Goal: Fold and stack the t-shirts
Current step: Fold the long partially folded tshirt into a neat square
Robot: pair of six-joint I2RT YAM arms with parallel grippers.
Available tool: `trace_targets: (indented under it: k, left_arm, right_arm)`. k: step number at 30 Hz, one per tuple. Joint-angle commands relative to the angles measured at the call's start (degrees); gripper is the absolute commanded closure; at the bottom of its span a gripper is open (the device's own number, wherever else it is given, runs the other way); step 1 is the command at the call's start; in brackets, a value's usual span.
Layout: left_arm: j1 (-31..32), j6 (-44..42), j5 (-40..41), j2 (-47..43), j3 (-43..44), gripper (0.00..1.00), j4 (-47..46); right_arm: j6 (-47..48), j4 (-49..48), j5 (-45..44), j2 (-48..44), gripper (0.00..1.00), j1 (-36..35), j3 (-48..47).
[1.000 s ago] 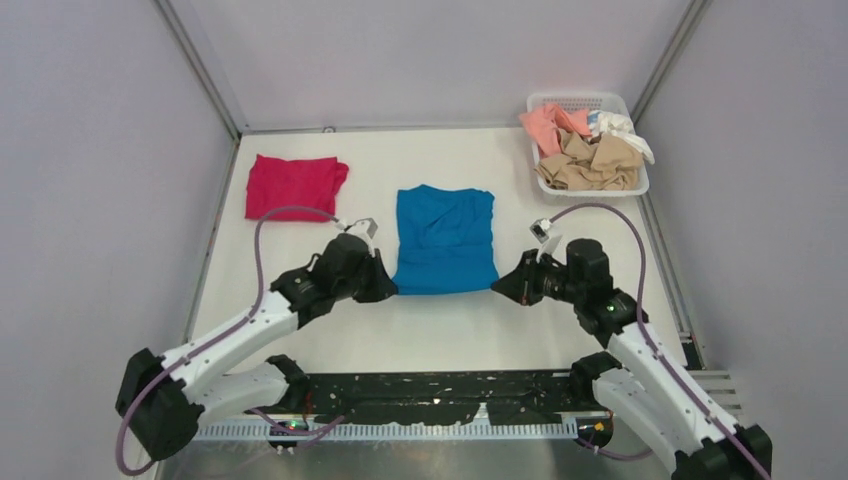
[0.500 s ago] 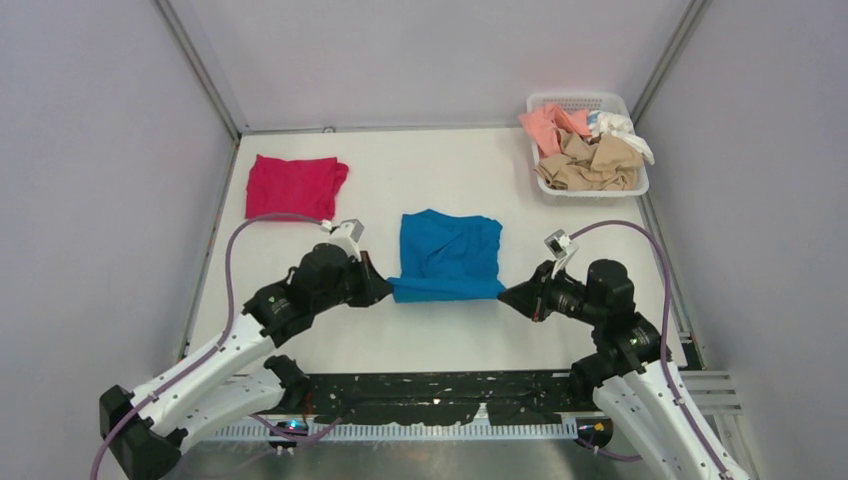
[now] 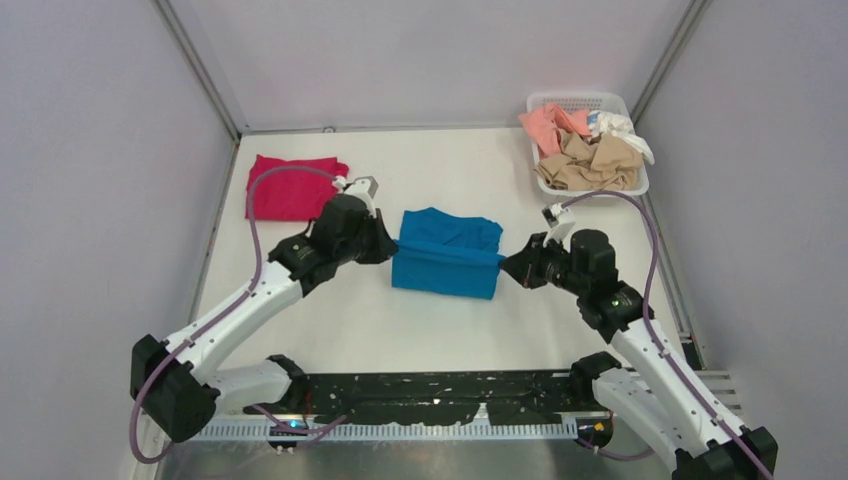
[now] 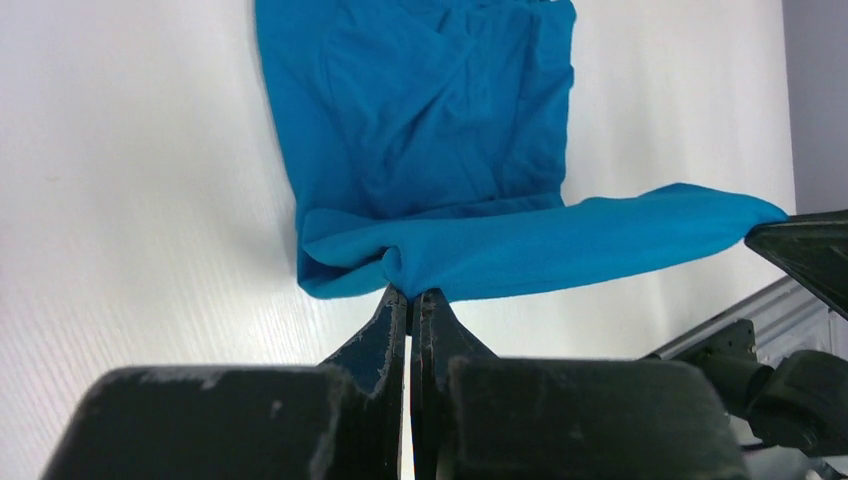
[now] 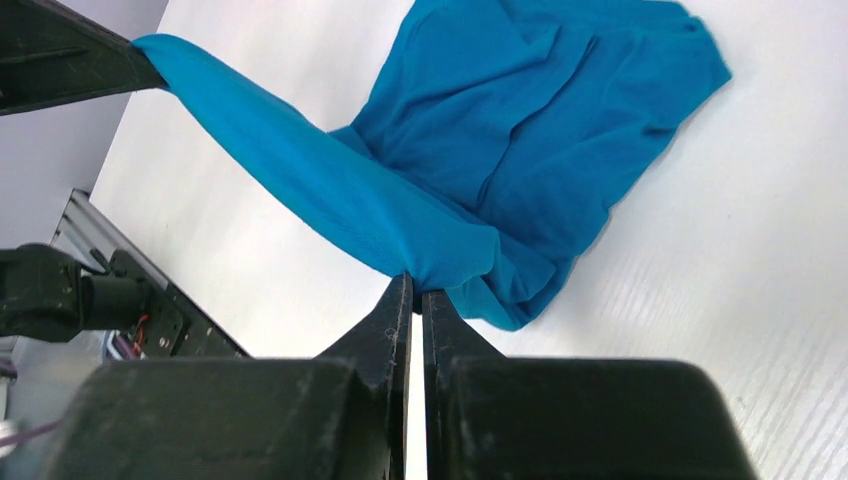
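The white table (image 3: 400, 330) is offering open room along its near strip, grey walls (image 3: 100, 150) closing in on three sides. The teal-blue t-shirt (image 3: 447, 265) is lying mid-table, its near edge stretching taut between the left gripper (image 4: 410, 298) and right gripper (image 5: 415, 285), each pinching a corner. The magenta t-shirt (image 3: 290, 187) is lying folded far-left, the basket (image 3: 578, 97) of shirts (image 3: 590, 160) far-right.

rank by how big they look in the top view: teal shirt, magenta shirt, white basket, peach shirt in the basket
1. white basket and teal-blue t-shirt: too alike to rank, and the basket sits farther from the camera
2. magenta t-shirt
3. peach shirt, only partly showing
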State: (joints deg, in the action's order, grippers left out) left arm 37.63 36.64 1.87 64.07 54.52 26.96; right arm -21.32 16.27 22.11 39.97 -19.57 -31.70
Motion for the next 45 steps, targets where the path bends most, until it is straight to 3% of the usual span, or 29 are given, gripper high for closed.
trace_targets:
  k: [1,9,20,27,37,43,45]
  left_arm:
    - [-5.1,-4.2,0.2,4.5,4.7,1.0,-1.7]
    - [-10.1,-5.8,-7.1,16.4,12.6,1.0,-5.5]
    - [-12.7,-7.8,-9.3,31.2,22.7,1.0,-3.4]
    - [-14.1,-9.3,-10.6,35.3,24.6,1.0,-4.8]
    - [-14.2,-9.5,-12.5,40.3,27.9,1.0,-5.9]
    - [-14.3,-8.5,-10.5,42.7,29.8,1.0,-4.9]
    - [-14.4,-8.5,-10.2,43.4,30.1,0.91,-5.5]
  right_arm:
    - [1.6,-4.7,-9.3,4.0,0.94,0.3,-3.6]
    - [2.8,-10.2,-14.9,13.7,0.94,1.1,-7.5]
    - [0.8,-20.0,-16.3,28.3,0.94,3.1,-10.4]
    - [0.9,-21.6,-16.2,37.2,0.94,3.6,-14.2]
    - [1.1,-22.8,-20.3,38.1,0.94,4.2,-13.9]
    - [-0.1,-25.2,-20.1,43.0,0.91,4.7,-15.1]
    - [-1.9,-28.0,-20.8,44.3,0.88,4.9,-15.0]
